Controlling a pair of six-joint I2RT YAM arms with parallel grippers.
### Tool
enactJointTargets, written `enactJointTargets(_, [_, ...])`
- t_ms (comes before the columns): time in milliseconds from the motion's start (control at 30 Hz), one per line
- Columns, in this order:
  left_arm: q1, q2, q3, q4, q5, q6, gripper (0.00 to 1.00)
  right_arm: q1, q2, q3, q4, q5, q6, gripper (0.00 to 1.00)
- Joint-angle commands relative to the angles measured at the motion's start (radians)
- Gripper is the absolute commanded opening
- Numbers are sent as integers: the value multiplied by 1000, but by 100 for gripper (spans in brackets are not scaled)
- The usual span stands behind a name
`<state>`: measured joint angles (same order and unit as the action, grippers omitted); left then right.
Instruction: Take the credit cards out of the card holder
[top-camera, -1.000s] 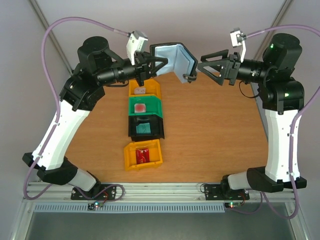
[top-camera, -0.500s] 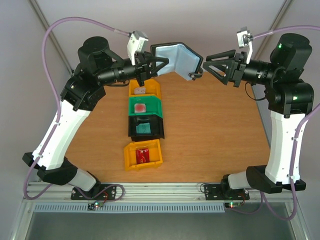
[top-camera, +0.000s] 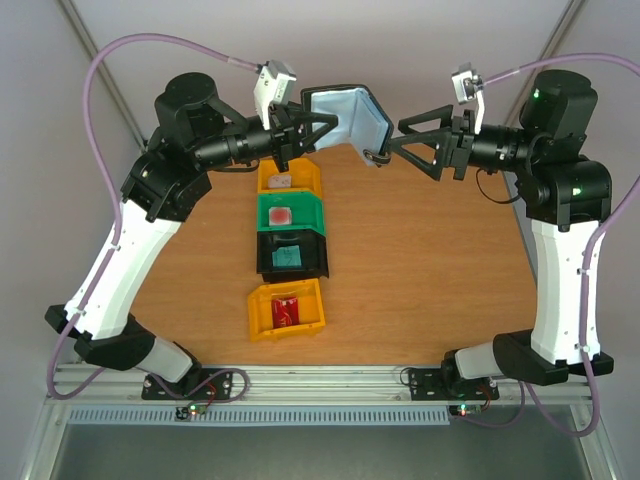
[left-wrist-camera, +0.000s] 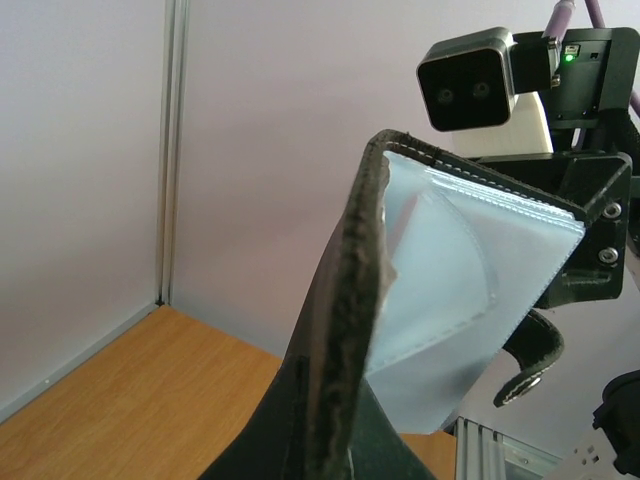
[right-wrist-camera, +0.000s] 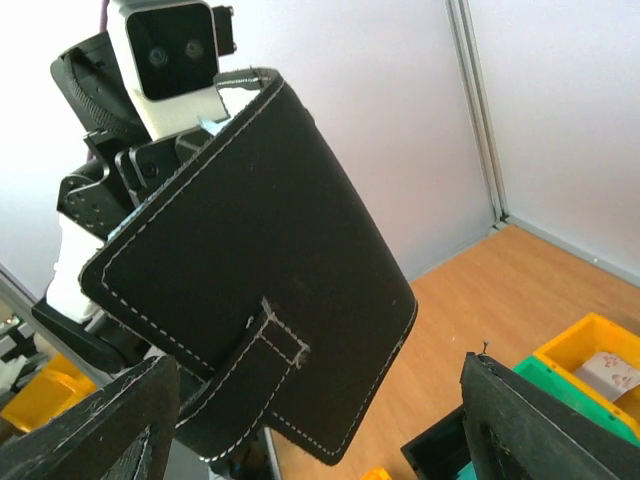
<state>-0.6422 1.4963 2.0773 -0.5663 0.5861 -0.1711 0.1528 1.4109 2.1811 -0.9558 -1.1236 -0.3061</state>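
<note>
The black card holder (top-camera: 345, 115) hangs open in the air over the table's far edge, its pale grey-blue pockets (left-wrist-camera: 450, 270) facing up. My left gripper (top-camera: 300, 135) is shut on its left cover (left-wrist-camera: 345, 330). My right gripper (top-camera: 395, 140) is open, its fingertips just at the outside of the right cover, without pinching it. Credit cards lie in the bins below: a red one (top-camera: 286, 311), a teal one (top-camera: 288, 257), a reddish one (top-camera: 282, 215) and a pale one (top-camera: 281, 182). Whether a card sits in the pockets I cannot tell.
A row of bins runs down the table's middle left: yellow (top-camera: 300, 185) farthest, then green (top-camera: 310, 212), black (top-camera: 315, 255) and a second yellow one (top-camera: 312, 315) nearest. White walls stand close behind the holder.
My right gripper pulled away to the right half a second ago and has come back left to the holder's strap corner. The left arm has stayed put, and the holder's right cover has swung left.
</note>
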Motion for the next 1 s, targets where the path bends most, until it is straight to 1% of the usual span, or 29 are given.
enactJointTargets(0, [-4, -19, 12, 57, -10, 0, 0, 7, -38, -1, -81, 0, -89, 78])
enactJointTargets(100, [-4, -19, 10, 54, -7, 5, 0, 7, -35, 2, -107, -3, -85, 77])
enactJointTargets(133, [-4, -19, 10, 55, -5, 5, 0, 7, -30, 4, -125, 4, -86, 75])
enactJointTargets(167, [-4, -19, 10, 57, -2, 5, 0, 7, -28, 5, -129, 30, -85, 71])
enactJointTargets(233, [-3, -19, 9, 60, 3, 4, 0, 7, -28, 5, -82, 50, -67, 62])
enactJointTargets(333, [-3, -18, 7, 59, 1, 2, 0, 7, -18, 7, 11, 52, -14, 61])
enactJointTargets(533, [-4, -12, 16, 49, 0, 9, 0, 7, -8, 3, 73, 102, 21, 55])
enactJointTargets(700, [-4, -11, 13, 49, 3, 7, 0, 36, 6, 4, 95, 164, 18, 54])
enactJointTargets(800, [-4, -9, 13, 51, 3, 5, 0, 64, 13, -2, 92, 187, 4, 51])
enactJointTargets(833, [-4, -8, 12, 51, 3, 5, 0, 72, 17, -2, 88, 188, 1, 52])
enactJointTargets(967, [-4, -5, 10, 48, -3, -4, 0, 110, 26, 0, 63, 190, -14, 61])
